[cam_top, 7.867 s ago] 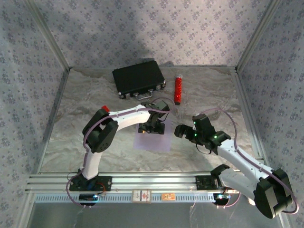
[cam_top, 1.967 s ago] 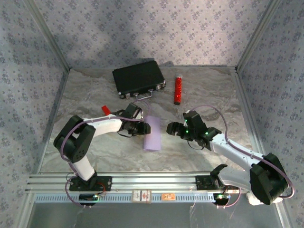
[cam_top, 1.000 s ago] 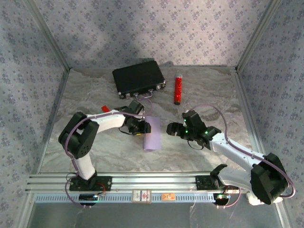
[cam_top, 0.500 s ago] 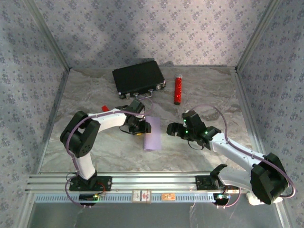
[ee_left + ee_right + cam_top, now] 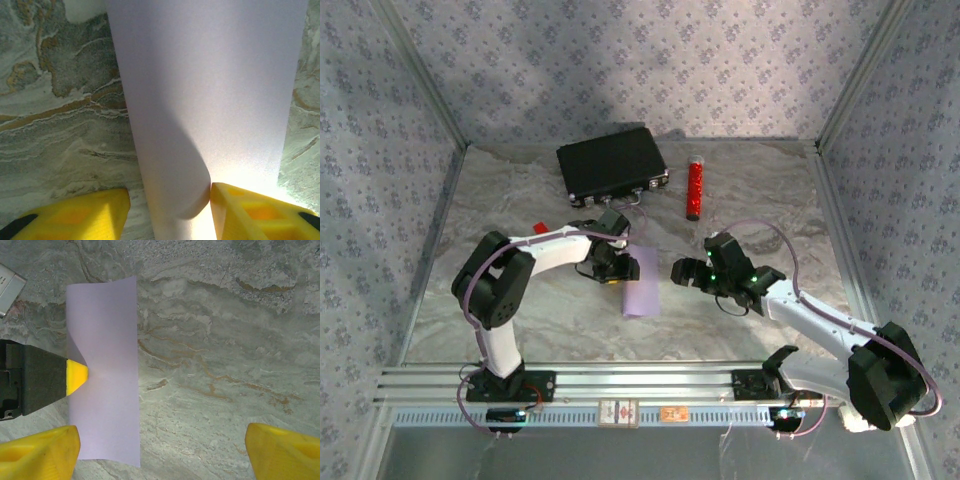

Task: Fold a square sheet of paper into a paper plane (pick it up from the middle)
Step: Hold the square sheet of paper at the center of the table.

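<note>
Lilac paper (image 5: 641,290), doubled into a long strip, lies flat near the middle of the tabletop. Its long sides run from the far edge toward the near edge.

Left long side: a rounded fold, not yet pressed sharp. The left wrist view shows a soft loop.

Left gripper (image 5: 621,270) sits at that side, about mid-length, jaws half apart and astride the loop. One finger touches the paper; the other has a sliver of tabletop beside it. Not clenched on it.

Right gripper (image 5: 680,272) hovers just off the strip's right side, jaws spread wide, nothing in them.

Step, as I judge it: setting the centre crease.
- Close the left jaws squarely on the loop so both layers flatten together, then work along the fold toward each end.
- First bring the right gripper down on the free side to pin the layers; otherwise they may slide and skew the crease.
- Thin sheet, so press gently.
</note>
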